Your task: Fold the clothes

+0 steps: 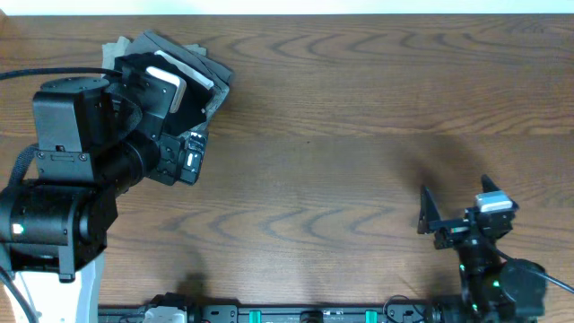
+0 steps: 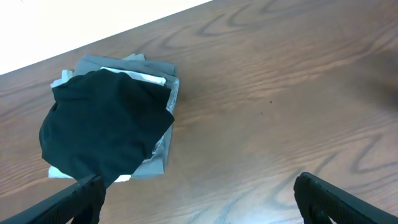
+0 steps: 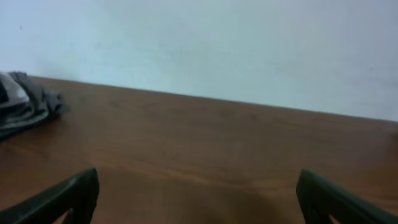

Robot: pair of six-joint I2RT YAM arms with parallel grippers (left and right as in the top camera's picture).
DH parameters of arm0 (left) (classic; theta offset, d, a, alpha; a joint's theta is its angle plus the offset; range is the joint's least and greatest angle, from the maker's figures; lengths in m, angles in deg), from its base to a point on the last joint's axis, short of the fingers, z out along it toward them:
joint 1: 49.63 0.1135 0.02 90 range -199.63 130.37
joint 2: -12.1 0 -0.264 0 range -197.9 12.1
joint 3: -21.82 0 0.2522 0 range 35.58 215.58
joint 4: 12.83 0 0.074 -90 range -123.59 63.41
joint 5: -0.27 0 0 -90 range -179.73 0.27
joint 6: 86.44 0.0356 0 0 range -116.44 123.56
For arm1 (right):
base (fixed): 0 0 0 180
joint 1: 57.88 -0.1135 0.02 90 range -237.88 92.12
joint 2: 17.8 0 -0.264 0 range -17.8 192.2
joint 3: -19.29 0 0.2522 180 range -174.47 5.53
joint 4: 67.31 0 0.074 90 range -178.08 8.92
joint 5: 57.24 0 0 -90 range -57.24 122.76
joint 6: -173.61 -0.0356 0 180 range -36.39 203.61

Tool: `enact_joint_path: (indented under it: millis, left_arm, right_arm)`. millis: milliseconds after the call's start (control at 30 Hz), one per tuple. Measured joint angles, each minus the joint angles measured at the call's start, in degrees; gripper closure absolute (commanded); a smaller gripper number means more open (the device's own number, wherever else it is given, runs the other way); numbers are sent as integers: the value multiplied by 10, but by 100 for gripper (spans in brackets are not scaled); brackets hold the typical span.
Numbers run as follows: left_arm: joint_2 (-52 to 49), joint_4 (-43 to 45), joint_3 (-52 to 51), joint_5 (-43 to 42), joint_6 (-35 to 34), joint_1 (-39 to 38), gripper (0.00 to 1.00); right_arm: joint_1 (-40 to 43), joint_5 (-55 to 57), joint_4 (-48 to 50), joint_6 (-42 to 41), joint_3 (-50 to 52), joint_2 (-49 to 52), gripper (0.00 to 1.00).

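The black shirt (image 2: 102,127) lies folded on top of a stack at the table's far left, and it also shows in the overhead view (image 1: 190,106). My left gripper (image 2: 199,202) is open and empty. It hovers above the table just in front of the stack, its left finger near the shirt's front edge, and in the overhead view (image 1: 172,115) the arm hides most of the stack. My right gripper (image 1: 455,205) is open and empty near the front right, far from the shirt, and it also shows in the right wrist view (image 3: 199,199).
Under the shirt lie folded grey garments (image 2: 158,155) and a folded white garment (image 2: 146,76). The grey ones show in the overhead view (image 1: 175,47) and in the right wrist view (image 3: 25,102). The wooden table (image 1: 359,135) ends at a white wall just behind the stack.
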Motion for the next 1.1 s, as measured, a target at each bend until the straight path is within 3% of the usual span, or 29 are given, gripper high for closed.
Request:
enact_joint_path:
  millis: [500, 1100]
  left_arm:
    - [0, 0, 0, 0, 0, 0, 2]
    - [0, 0, 0, 0, 0, 0, 2]
  right_arm:
    - [0, -2, 149, -34, 188, -43, 1]
    - [0, -2, 158, -34, 194, -42, 1]
